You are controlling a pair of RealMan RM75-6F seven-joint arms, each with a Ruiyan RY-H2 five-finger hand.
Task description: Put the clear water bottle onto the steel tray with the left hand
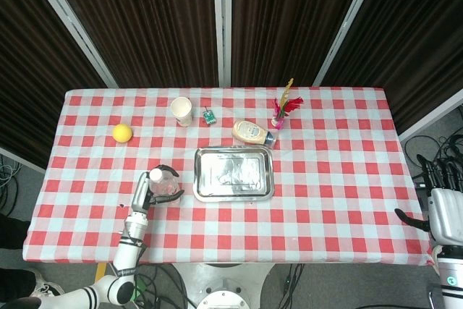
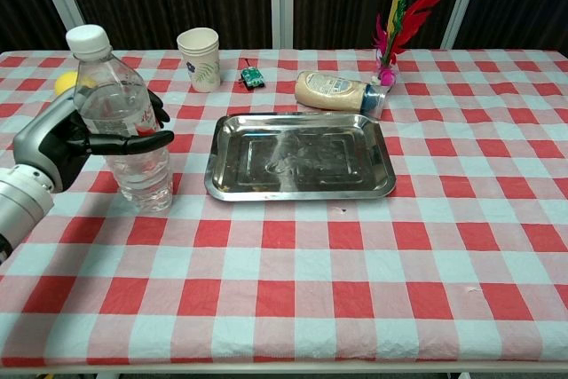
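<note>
1. The clear water bottle (image 2: 122, 122) stands upright on the checked tablecloth (image 2: 355, 290), to the left of the steel tray (image 2: 300, 155) and apart from it; its white cap (image 2: 89, 39) is on.
2. The left hand (image 2: 67, 141) is wrapped around the bottle's middle: dark fingers (image 2: 133, 141) cross its front and the palm lies against its left side. In the head view the same hand (image 1: 148, 193) sits just left of the tray (image 1: 234, 173), with the bottle (image 1: 164, 179) inside its grasp.
3. The bottle's base looks to rest on the cloth, though I cannot tell for sure.
4. The tray lies flat near the middle of the table, its shiny bottom bare.
5. Just behind the tray's far right corner a mayonnaise-type squeeze bottle (image 2: 339, 90) lies on its side, next to a small vase of coloured feathers (image 2: 397, 28).
6. Behind the tray's far left corner stands a paper cup (image 2: 199, 59), with a small green object (image 2: 252, 76) beside it.
7. A yellow fruit (image 1: 122, 132) lies far left of the tray, beyond the bottle.
8. The right hand (image 1: 443, 208) hangs off the table's right edge, well away from the tray; it is open.
</note>
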